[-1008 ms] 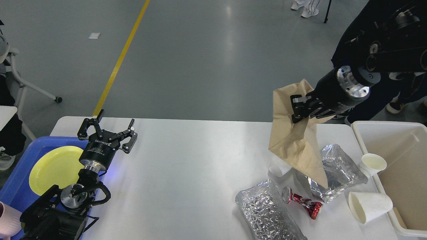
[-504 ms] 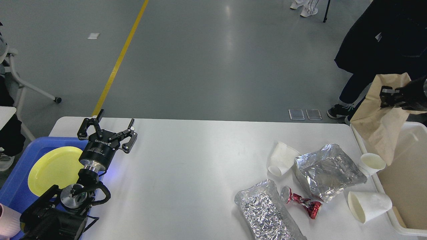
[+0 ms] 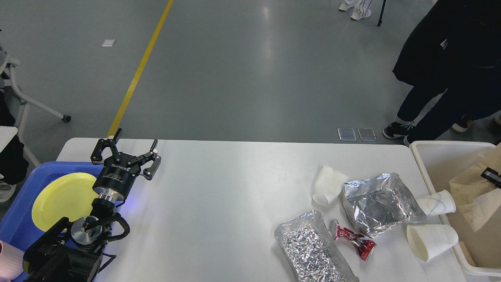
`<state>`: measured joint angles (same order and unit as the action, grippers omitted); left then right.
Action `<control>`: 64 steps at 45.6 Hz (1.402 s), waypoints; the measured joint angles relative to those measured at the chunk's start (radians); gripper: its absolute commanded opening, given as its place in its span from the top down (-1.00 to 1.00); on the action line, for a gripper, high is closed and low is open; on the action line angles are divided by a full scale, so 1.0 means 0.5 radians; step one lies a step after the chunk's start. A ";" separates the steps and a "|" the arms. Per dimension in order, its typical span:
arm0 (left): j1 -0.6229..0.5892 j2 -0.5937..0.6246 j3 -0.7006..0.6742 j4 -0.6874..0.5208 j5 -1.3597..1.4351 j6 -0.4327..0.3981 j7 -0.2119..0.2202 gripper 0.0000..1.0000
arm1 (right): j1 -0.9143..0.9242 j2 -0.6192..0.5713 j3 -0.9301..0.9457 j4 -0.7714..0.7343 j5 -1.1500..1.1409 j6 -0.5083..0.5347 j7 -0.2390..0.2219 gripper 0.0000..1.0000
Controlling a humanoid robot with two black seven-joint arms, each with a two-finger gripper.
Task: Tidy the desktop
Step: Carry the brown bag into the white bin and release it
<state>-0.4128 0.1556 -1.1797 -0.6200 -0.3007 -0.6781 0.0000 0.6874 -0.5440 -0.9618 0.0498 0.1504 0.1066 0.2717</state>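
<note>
Blue tray (image 3: 23, 196) with a yellow plate (image 3: 62, 197) inside sits at the near left, just behind and to the left of the left hand (image 3: 129, 154), which hovers over the white counter (image 3: 219, 196) with its fingers spread wide and nothing between them. The counter stretches to that hand's right, bare across its middle. Well to the right lies a cluster of litter: a tipped white paper cup (image 3: 328, 190), a crumpled foil bag (image 3: 313, 248) nearer the robot, a crushed red can (image 3: 352, 239) touching it, and a second foil bag (image 3: 379, 207) beside two more paper cups (image 3: 434, 219). Past these stands a beige tub (image 3: 434, 156) holding a brown paper bag (image 3: 475, 192). Only a dark sliver of the right hand (image 3: 493, 176) shows at the frame edge on that bag; its grip cannot be made out.
</note>
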 measured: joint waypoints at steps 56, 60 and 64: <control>-0.002 0.000 0.003 0.001 0.000 0.000 -0.003 -0.93 | 1.091 0.115 0.080 0.026 -0.015 0.992 0.024 -1.00; -0.003 0.000 0.003 0.001 0.000 0.000 -0.003 -0.93 | 1.232 0.182 0.068 0.036 -0.028 1.213 0.027 -1.00; -0.003 0.000 0.003 0.001 0.000 0.000 -0.003 -0.93 | 1.408 0.232 0.058 0.141 -0.039 1.387 0.027 -1.00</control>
<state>-0.4144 0.1557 -1.1780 -0.6197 -0.3008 -0.6780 -0.0015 1.3913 -0.4282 -0.9327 0.1202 0.1311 0.8000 0.2850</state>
